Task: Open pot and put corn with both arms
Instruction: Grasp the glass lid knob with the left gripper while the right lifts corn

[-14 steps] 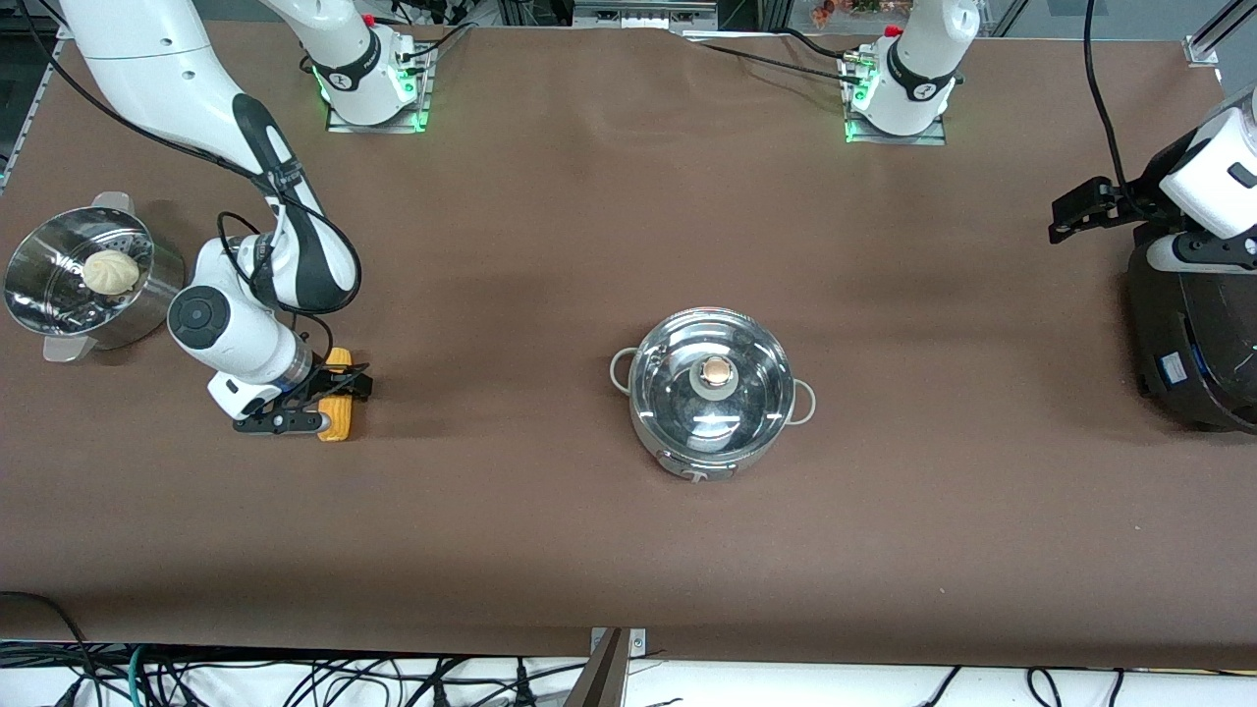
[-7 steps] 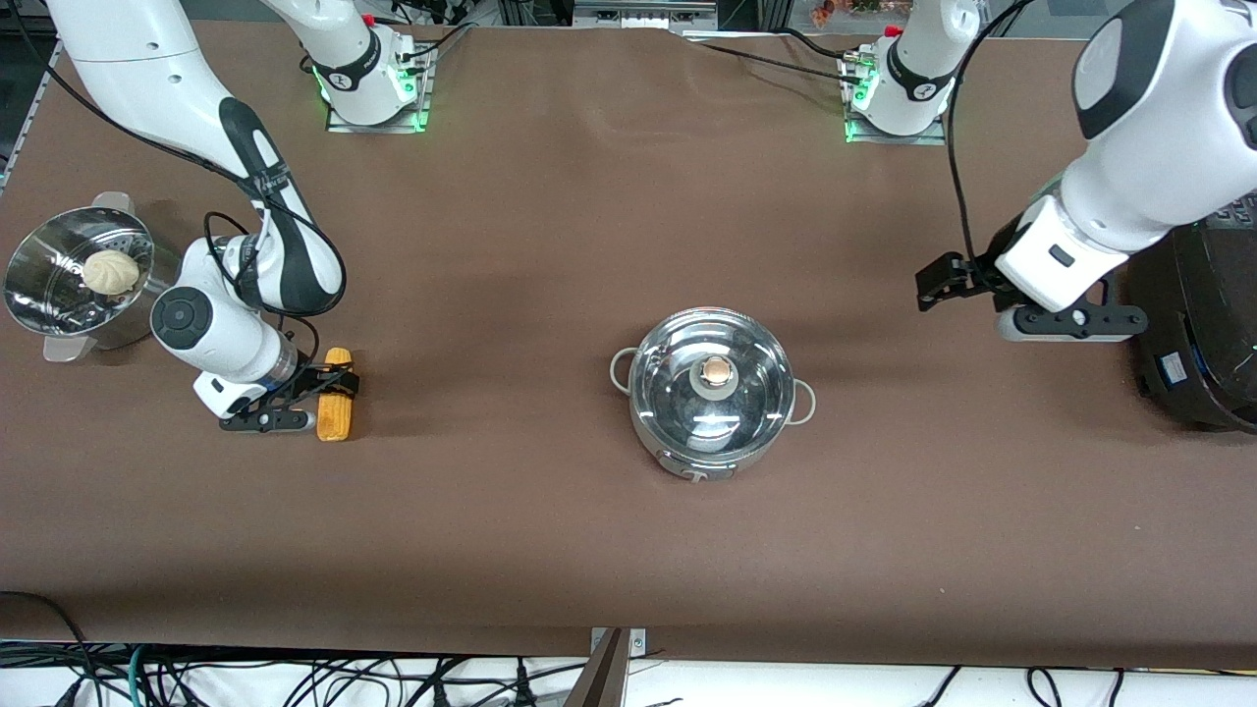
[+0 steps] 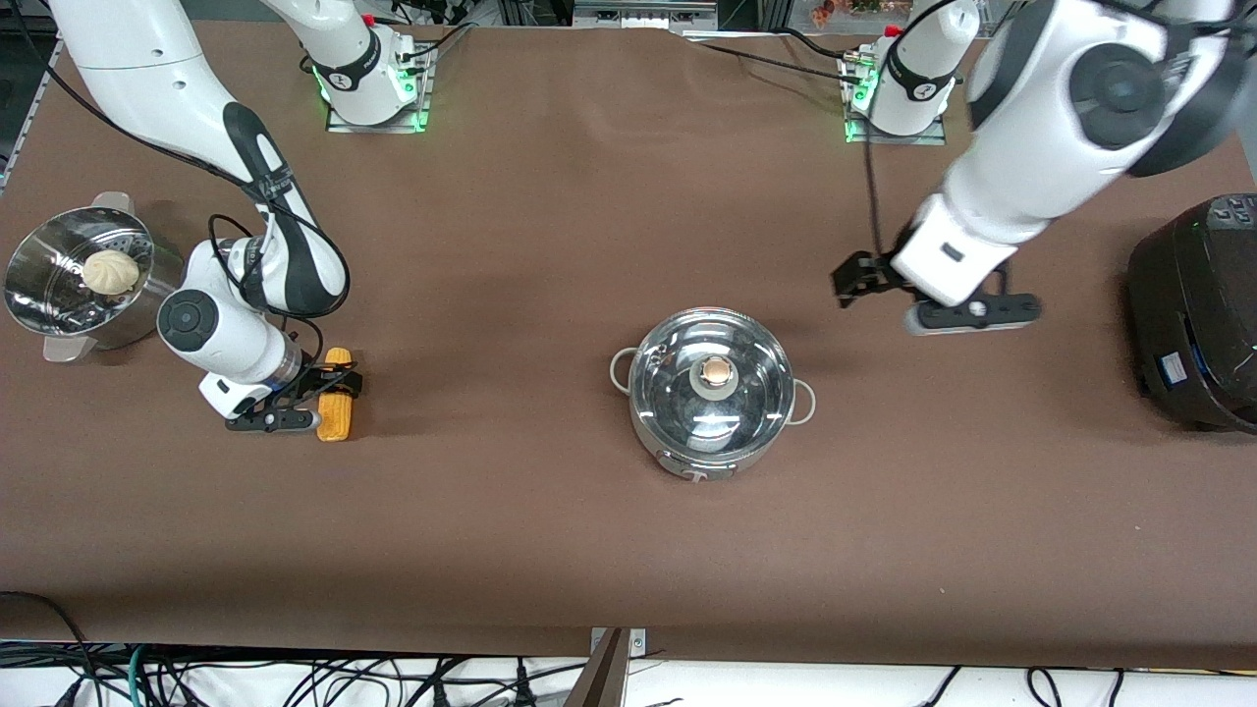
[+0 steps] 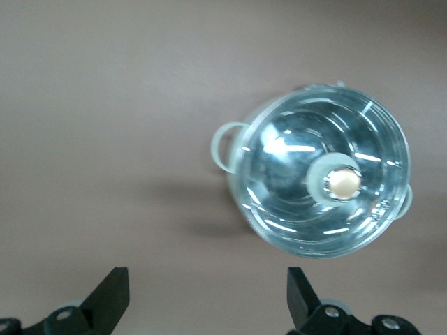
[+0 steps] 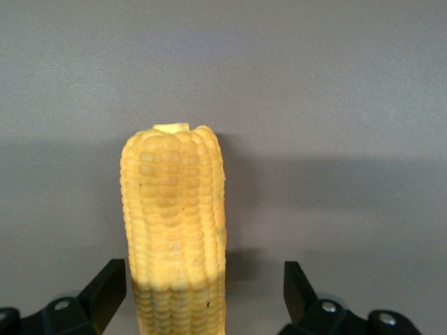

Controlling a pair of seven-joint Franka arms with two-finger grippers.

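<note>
We have the right gripper (image 3: 329, 398) open, straddling the rigid, ridged corn (image 3: 337, 407) near the steamer (image 3: 79, 280); left gripper (image 3: 864, 285) open above table beside mid-table pot (image 3: 712, 393), whose slick glass lid wants a knob (image 3: 718, 371) grip.

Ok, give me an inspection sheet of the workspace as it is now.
Surface: brown table, bare around the pot.
Job's things: pot mid-table, glass lid on; corn lying toward the right arm's end.
Clutter: steamer holding a bun; black cooker.
Grippers: right gripper open astride the corn; left gripper open, above the table beside the pot.
Cables: bundle below the table edge.
Surroundings: metal frame parts and equipment beyond the table's back edge.
</note>
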